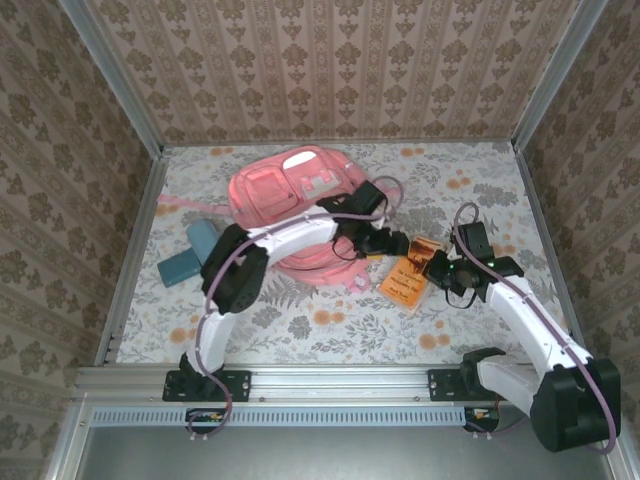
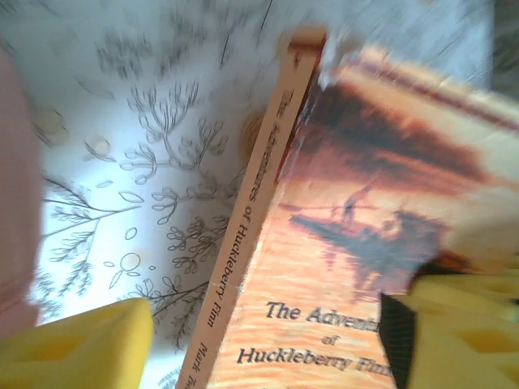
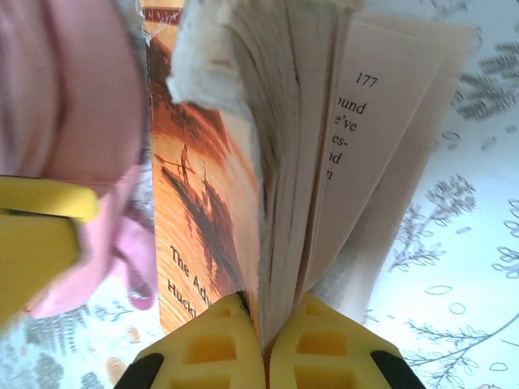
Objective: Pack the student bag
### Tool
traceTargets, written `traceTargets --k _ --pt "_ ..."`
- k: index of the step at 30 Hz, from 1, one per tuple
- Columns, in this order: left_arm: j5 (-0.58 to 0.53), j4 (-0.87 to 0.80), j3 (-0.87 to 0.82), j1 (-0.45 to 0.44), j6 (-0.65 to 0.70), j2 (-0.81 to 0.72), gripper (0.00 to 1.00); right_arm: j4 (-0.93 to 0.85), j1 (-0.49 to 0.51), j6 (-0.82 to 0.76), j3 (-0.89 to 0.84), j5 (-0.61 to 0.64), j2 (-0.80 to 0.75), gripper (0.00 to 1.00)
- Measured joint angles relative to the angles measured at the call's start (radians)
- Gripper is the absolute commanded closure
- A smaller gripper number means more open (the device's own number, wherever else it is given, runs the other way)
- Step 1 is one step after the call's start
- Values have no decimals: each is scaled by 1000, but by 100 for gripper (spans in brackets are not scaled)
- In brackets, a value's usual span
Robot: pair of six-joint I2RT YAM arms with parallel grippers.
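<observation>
The student bag (image 1: pixel 285 190), a pink backpack, lies at the back middle of the table; its pink fabric (image 3: pixel 69 113) also shows at the left of the right wrist view. An orange paperback, "The Adventures of Huckleberry Finn" (image 1: pixel 408 280), sits to its right. My left arm reaches over the bag. Its gripper (image 1: pixel 386 243) is open at the book's far end, and the yellow fingers (image 2: pixel 77 344) stand wide on either side of the cover (image 2: pixel 324 267) without pinching it. My right gripper (image 3: pixel 263 324) is shut on the book's front cover and a wad of pages (image 3: pixel 280 186), so the book fans open.
A teal pencil case (image 1: pixel 178 268) and a dark blue book (image 1: pixel 203 237) lie left of the bag. Patterned walls close the table on three sides. Bare floral cloth (image 1: pixel 330 330) runs along the front between the arm bases.
</observation>
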Motion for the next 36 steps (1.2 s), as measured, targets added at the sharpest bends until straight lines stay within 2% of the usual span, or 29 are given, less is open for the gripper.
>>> traceTargets --k 4,8,13,18,21,23,28,29,31,33,36 --pt "8 55 -69 76 23 -157 8 12 -17 -50 40 -71 -58 100" --pt "38 121 -159 144 39 -260 3 62 -22 -68 76 -177 -75 100" --pt "115 184 -233 176 39 -282 3 158 -22 -63 106 -322 -56 100" --pt "205 238 -250 176 30 -282 9 246 -22 -50 130 -448 11 100" --pt "250 285 -250 176 12 -282 17 266 -22 -49 136 -488 41 100" --pt "276 315 -250 177 -7 -281 27 271 -22 -49 136 -503 55 100" --pt "315 359 -251 177 -36 -276 64 283 -23 -49 137 -517 72 100" --pt "317 363 -251 180 -46 -273 73 285 -23 -49 137 -520 76 94" --pt "325 371 -252 187 -51 -267 81 284 -24 -47 143 -520 80 72" --pt "328 382 -257 192 -61 -267 85 273 -24 -45 153 -504 82 48" --pt "305 415 -277 206 -83 -268 87 265 -28 -24 155 -468 69 26"
